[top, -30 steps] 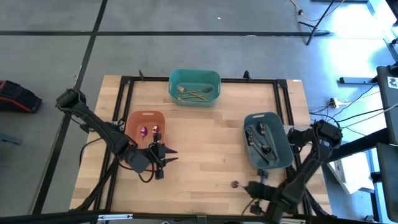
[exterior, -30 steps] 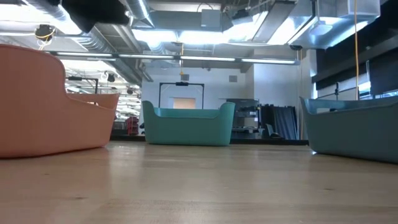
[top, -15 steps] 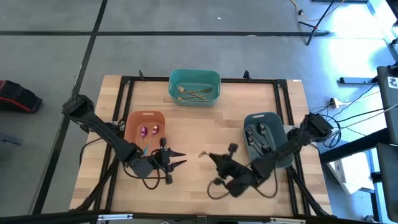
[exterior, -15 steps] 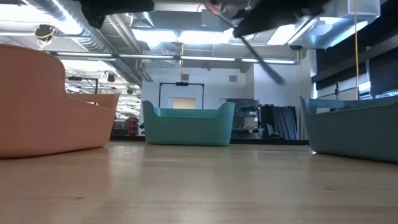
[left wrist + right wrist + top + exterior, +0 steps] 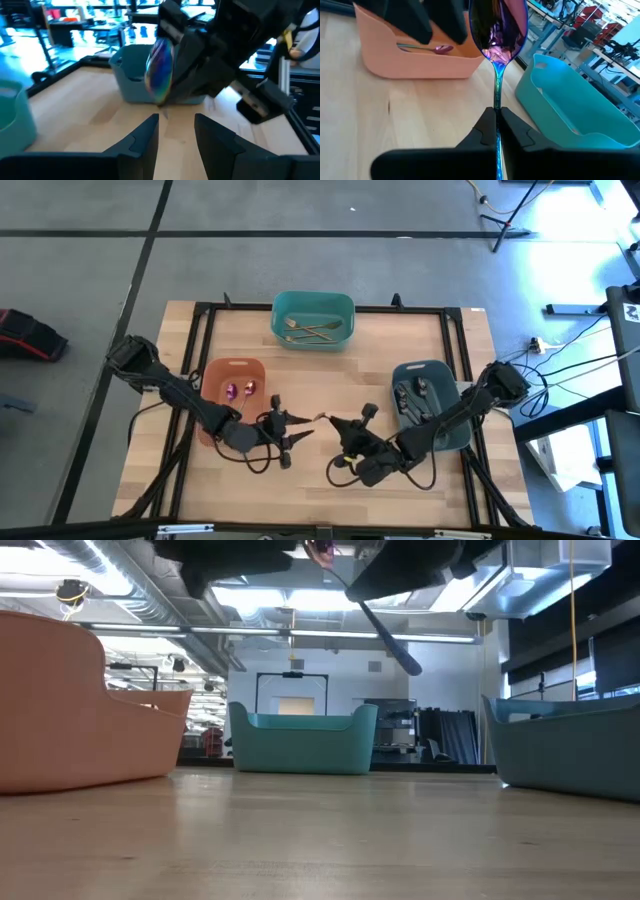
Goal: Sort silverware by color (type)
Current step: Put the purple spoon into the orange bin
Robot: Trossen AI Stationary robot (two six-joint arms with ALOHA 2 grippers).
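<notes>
Two grippers meet over the table's middle, at about 6 o'clock from the teal bin (image 5: 313, 318). You can see the right gripper (image 5: 494, 131) clenched on the handle of an iridescent spoon (image 5: 497, 30), its bowl raised and cut off at the frame edge. The left gripper (image 5: 176, 131) faces it with fingers spread, released. From table height both arms are mostly cropped. Half a second ago the spoon sat farther from the left gripper; the two have since closed in. Purple spoons (image 5: 240, 390) lie in the orange bin (image 5: 215, 373).
</notes>
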